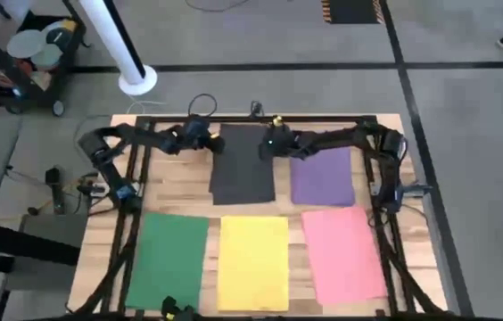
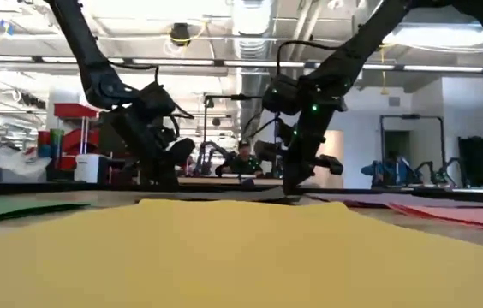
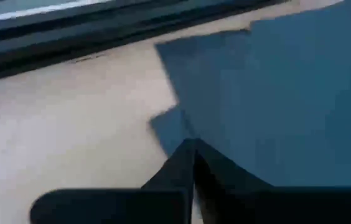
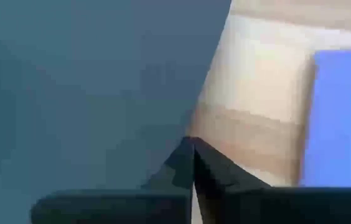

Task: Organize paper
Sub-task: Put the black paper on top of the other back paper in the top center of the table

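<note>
Both arms reach low across the wooden counter [image 1: 180,192]. The left tool [image 1: 209,135] and right tool [image 1: 269,143], each pinched closed, press opposite far edges of the flat dark grey paper sheets [image 1: 243,169] between them.

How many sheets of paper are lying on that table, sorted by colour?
Dark grey rectangular paper sheets: at least 2
Purple rectangular paper sheet: 1
Green rectangular paper sheet: 1
Yellow rectangular paper sheet: 1
Pink rectangular paper sheet: 1
Total: at least 6

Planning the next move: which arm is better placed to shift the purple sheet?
Right. The right hand sits at the dark sheets' far corner, next to the purple sheet; the left hand is across the dark sheets.
</note>
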Controlling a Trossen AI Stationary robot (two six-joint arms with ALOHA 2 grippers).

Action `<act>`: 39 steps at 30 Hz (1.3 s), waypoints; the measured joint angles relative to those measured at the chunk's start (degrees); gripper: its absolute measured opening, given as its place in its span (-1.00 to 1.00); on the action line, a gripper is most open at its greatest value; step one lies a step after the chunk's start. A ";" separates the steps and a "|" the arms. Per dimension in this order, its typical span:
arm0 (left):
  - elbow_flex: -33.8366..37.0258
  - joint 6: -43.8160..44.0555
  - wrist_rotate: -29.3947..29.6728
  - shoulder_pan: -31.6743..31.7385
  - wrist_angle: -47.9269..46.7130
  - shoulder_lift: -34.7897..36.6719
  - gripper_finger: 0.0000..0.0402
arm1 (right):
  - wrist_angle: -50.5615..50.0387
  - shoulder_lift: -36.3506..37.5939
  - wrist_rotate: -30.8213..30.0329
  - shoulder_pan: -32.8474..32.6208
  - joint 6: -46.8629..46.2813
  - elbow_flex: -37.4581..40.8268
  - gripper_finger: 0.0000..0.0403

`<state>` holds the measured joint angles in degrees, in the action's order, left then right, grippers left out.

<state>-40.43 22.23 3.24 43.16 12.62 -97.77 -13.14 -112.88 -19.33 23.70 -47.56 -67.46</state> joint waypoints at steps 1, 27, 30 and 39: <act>-0.21 -0.06 -0.02 -0.02 0.01 0.02 -1.00 | -0.01 -0.02 0.14 0.00 0.05 -0.15 -1.00; -2.03 -3.54 6.43 -0.42 -12.01 0.72 -1.00 | -4.87 -0.02 -0.22 0.83 3.05 -0.31 -1.00; -2.03 -3.54 6.69 -0.70 -12.11 0.72 -1.00 | -4.88 -0.02 -0.22 0.83 3.13 -0.31 -1.00; -1.94 -3.58 10.87 -2.77 -16.89 6.02 -1.00 | -5.85 -0.02 -0.22 0.83 4.14 -0.31 -1.00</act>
<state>-42.37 18.65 14.11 40.39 -4.26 -91.75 -18.99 -112.90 -19.55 24.53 -43.42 -67.77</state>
